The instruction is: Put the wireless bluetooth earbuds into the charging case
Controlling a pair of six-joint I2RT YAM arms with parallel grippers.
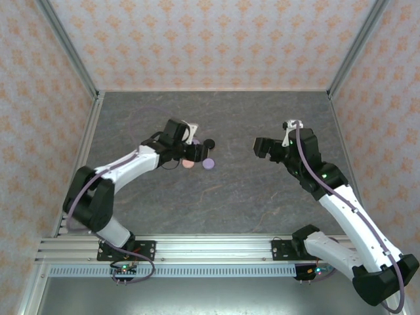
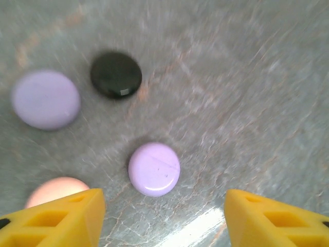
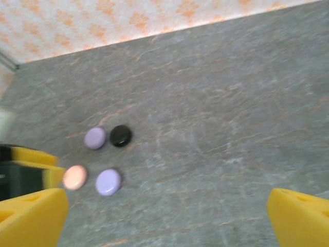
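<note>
— So, what's there?
— Four glossy round discs [image 2: 154,169], lavender, black, pink, lie left of centre, just beside my left gripper [image 2: 164,201]: fingers [image 2: 67,218] partly apart, empty. My right gripper [image 3: 167,206] hangs well right, fully spread, empty.

Blurry and half-seen

The left wrist view is smeared and the surface [image 2: 247,103] looks streaky. The pink disc [image 2: 54,189] hides partly behind one finger [image 2: 61,218] of the left gripper [image 2: 164,200], whose fingers are cut off at the bottom edge. The fingers of the right gripper [image 3: 167,206] are cut off too, and off to its left the left gripper is a blur.
</note>
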